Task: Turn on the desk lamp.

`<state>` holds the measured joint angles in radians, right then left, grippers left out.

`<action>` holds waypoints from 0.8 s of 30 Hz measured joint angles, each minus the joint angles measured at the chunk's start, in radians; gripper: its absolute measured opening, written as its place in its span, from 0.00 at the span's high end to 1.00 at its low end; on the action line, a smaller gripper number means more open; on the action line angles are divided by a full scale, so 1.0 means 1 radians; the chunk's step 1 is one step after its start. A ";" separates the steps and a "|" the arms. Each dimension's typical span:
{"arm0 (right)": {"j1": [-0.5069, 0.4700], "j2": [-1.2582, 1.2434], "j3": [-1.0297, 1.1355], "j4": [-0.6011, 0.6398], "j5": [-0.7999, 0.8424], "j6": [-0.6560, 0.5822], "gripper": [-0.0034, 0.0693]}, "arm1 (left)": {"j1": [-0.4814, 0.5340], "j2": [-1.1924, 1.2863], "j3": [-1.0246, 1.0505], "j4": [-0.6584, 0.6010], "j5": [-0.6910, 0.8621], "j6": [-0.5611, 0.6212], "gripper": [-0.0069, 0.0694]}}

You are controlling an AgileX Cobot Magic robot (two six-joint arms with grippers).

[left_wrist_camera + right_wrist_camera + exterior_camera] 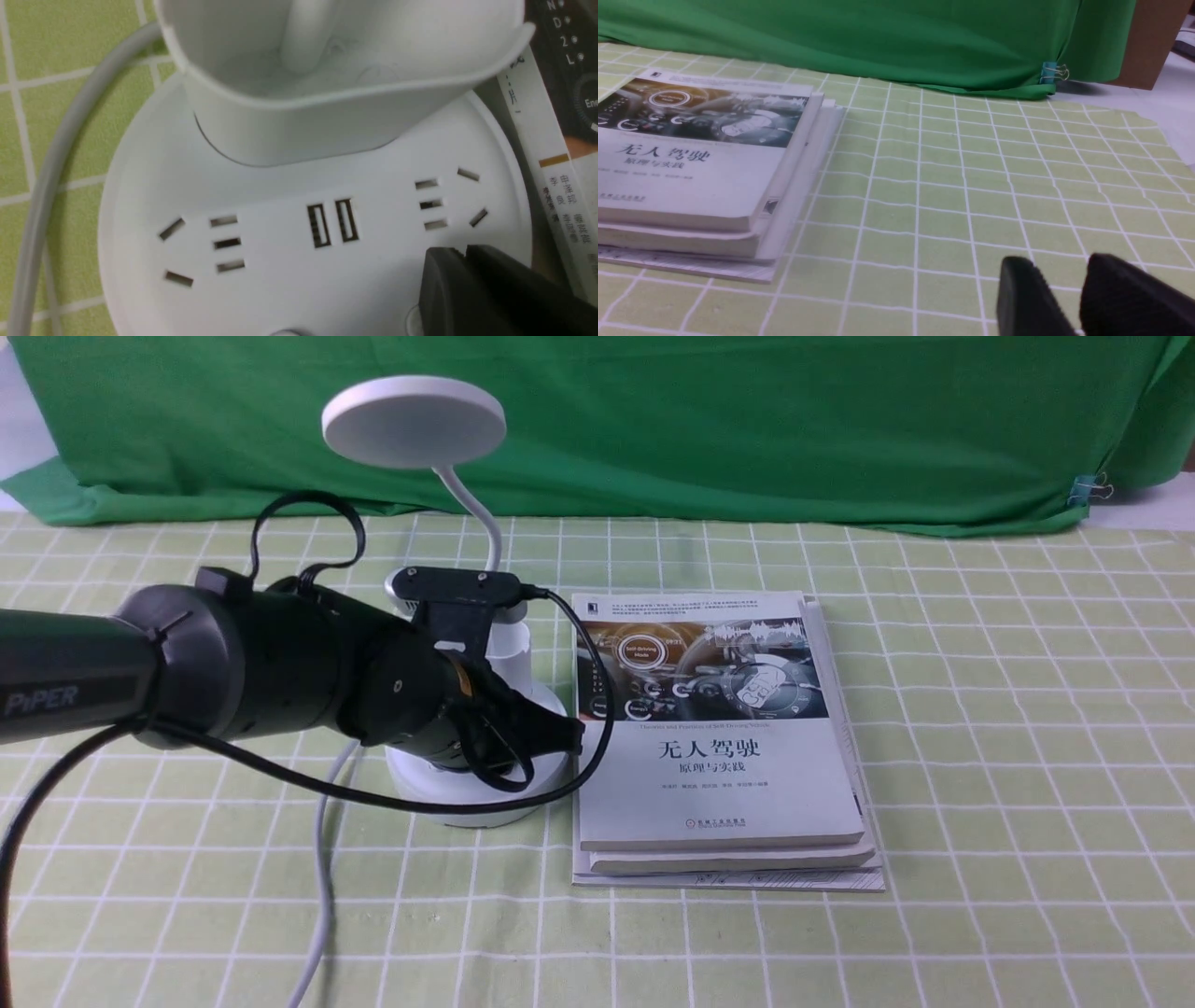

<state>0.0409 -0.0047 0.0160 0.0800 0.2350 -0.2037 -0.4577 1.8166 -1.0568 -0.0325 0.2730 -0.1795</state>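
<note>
Two end effectors are mine, yet only my left end effector (565, 737) is working: I am holding its black jaws pressed together, gripping nothing, so that they are forming one narrow tip suited to poking rather than grasping. I am reaching in low and steeply downward over the front of the white plastic desk lamp (414, 422), which is standing on the green checked bench (1008, 775) left of centre, its round base just beside a stack of paperback books (719, 756). In the left wrist view the closed tip is hanging over the base's near edge, beside one group of sockets (444, 200), and a faint round button (411, 322) is peeking out right next to it. I cannot tell whether the tip is touching the base. The flat disc head is looking unlit, so I am judging the switch not yet pressed. My right end effector (1073, 298) is resting low over bare cloth, well apart from the lamp, jaws slightly parted and empty, sitting out of the way since one tip is enough for this job
</note>
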 joint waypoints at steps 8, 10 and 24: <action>0.000 0.000 0.000 0.000 0.000 0.000 0.62 | 0.000 -0.085 0.002 0.007 -0.005 0.000 0.88; 0.000 0.000 0.000 0.000 0.000 0.000 0.62 | 0.000 -0.103 0.006 0.007 -0.005 0.000 0.88; 0.000 0.000 0.000 0.000 0.000 0.000 0.62 | 0.000 -0.380 0.336 0.003 -0.029 -0.004 0.88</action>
<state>0.0409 -0.0047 0.0160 0.0800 0.2350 -0.2037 -0.4577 1.4370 -0.7209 -0.0293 0.2436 -0.1839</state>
